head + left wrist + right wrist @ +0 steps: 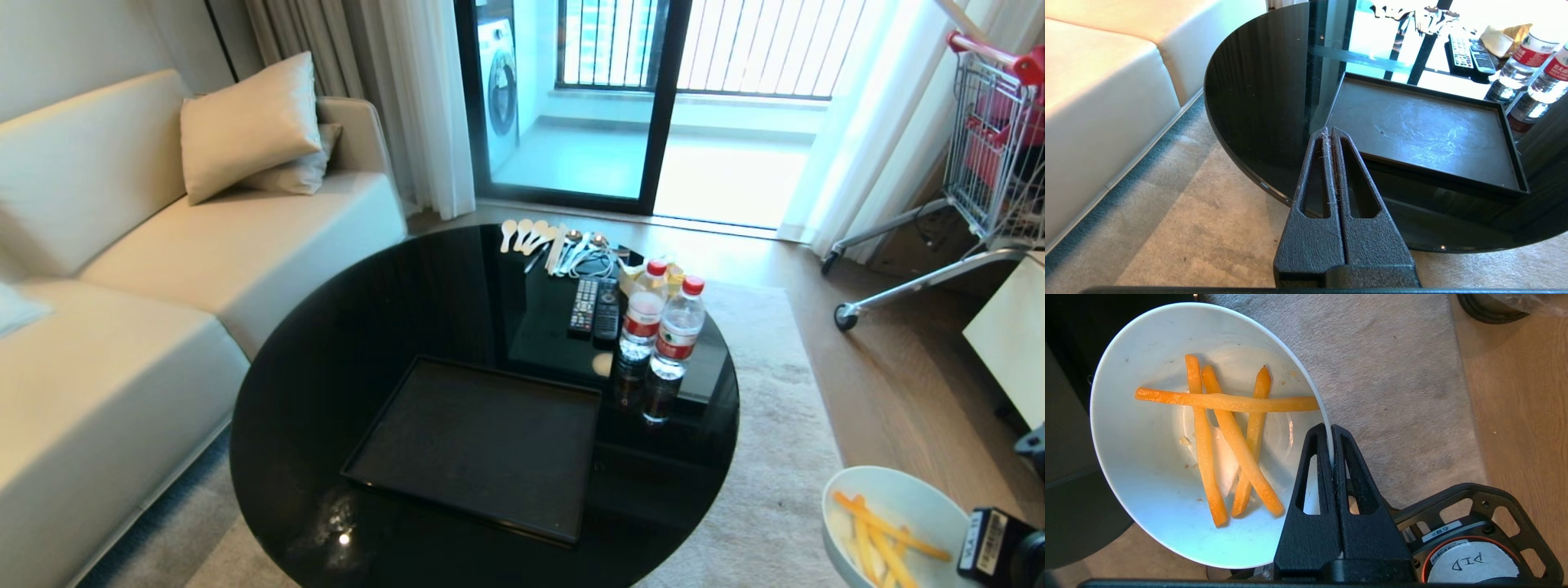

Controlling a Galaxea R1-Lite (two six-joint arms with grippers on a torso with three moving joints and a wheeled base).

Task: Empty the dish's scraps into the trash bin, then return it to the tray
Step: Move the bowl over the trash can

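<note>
The right gripper (1331, 435) pinches the rim of the small white deep-sided bowl (1167, 498), holding it off the table over the beige carpet (1392, 375), with four thin orange fry-like sticks (1224, 402) lying loose inside. The grip catches only a thin edge — the bowl could pivot or slip and spill sticks onto the carpet short of the bin, which I cannot clearly make out. The flat matte black tray (482, 445) sits bare on the glossy round table (326, 359). The left gripper (1331, 134) hangs with its fingers pressed together, holding nothing, near the table's edge.
</note>
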